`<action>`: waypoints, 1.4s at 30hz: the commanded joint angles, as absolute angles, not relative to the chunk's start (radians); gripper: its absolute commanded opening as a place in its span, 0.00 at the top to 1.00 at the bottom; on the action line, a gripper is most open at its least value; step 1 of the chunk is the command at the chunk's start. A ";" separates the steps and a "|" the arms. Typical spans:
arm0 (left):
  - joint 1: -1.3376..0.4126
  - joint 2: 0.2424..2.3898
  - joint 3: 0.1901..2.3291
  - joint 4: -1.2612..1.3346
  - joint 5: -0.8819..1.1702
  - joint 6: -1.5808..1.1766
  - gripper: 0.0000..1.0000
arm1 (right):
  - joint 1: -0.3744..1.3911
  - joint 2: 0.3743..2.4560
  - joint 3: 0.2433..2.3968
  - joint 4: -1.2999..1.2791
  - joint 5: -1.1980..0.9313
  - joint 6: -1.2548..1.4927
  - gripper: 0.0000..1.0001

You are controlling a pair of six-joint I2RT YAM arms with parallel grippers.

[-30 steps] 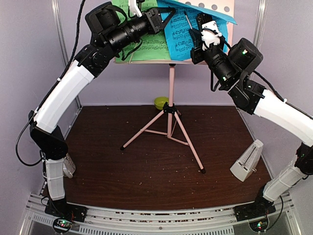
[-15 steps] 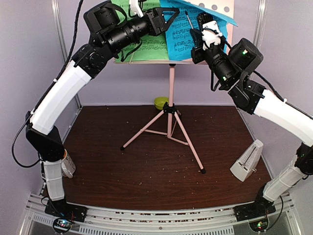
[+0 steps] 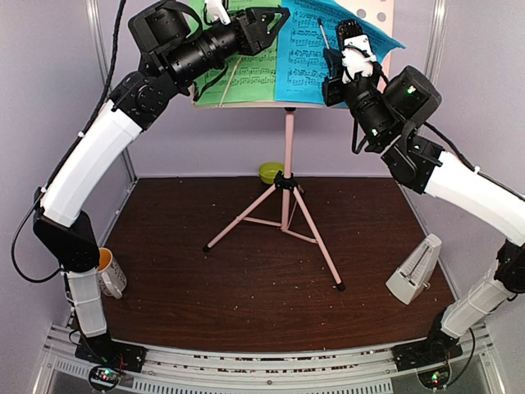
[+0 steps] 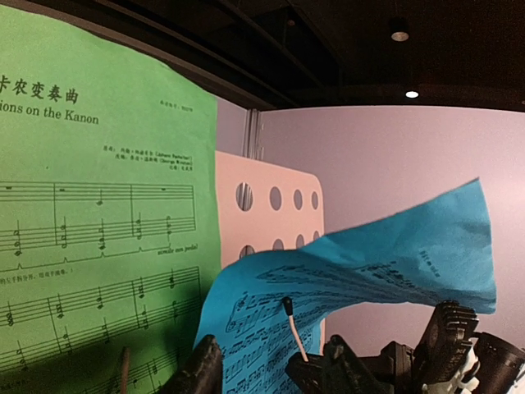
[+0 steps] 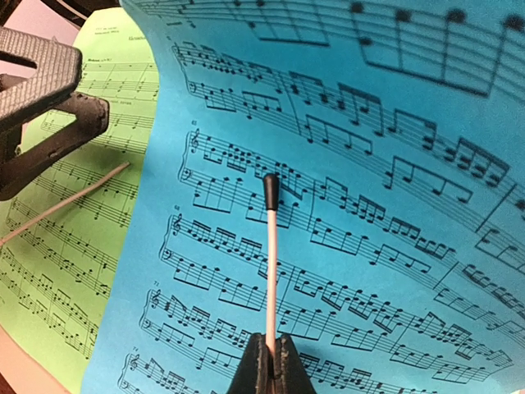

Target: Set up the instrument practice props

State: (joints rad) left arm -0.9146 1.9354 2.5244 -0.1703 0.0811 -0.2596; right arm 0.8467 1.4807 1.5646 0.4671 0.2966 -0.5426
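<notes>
The pink music stand (image 3: 288, 148) stands at the back middle on its tripod. The green sheet (image 3: 250, 74) lies on the left of its desk and the blue sheet (image 3: 305, 57) on the right, its top right corner curling forward. My left gripper (image 3: 275, 23) is open and empty, hovering by the blue sheet's upper left edge; it also shows in the right wrist view (image 5: 86, 86). My right gripper (image 5: 272, 349) is shut on the stand's thin pink page-holder rod (image 5: 269, 263), in front of the blue sheet (image 5: 369, 246). The pale metronome (image 3: 414, 269) stands at the right.
A white mug (image 3: 111, 272) with an orange inside sits by the left arm's base. A lime-green bowl (image 3: 270, 171) sits behind the tripod. A second holder rod (image 5: 66, 201) lies across the green sheet (image 5: 74, 246). The perforated desk (image 4: 271, 213) shows above the blue sheet.
My left arm has swung up and left, uncovering the mug. The blue sheet's folded-over top has lifted and now stands flatter against the desk. My right gripper still holds the rod.
</notes>
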 commanded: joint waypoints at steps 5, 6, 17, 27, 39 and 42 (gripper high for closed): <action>-0.914 1.898 2.513 -0.166 0.056 -0.233 0.56 | 0.846 1.448 1.534 0.503 0.360 -0.520 1.00; -0.914 1.897 2.511 -0.167 0.057 -0.234 0.56 | 0.846 1.447 1.531 0.503 0.363 -0.519 1.00; -0.914 1.875 2.480 -0.168 0.067 -0.234 0.56 | 0.844 1.441 1.533 0.497 0.356 -0.517 0.76; -0.916 1.817 2.415 -0.181 0.091 -0.223 0.55 | 0.845 1.402 1.544 0.469 0.313 -0.509 0.49; -0.914 1.700 2.269 -0.207 0.054 -0.199 0.54 | 0.762 1.370 1.640 0.349 0.266 -0.460 0.39; -0.914 1.678 2.240 -0.206 0.037 -0.196 0.54 | 0.721 1.394 1.704 0.302 0.260 -0.440 0.39</action>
State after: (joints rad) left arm -0.9146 1.7164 2.2738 -0.2211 0.0635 -0.2134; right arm 0.7647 1.3796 1.6199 0.3641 0.2840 -0.4740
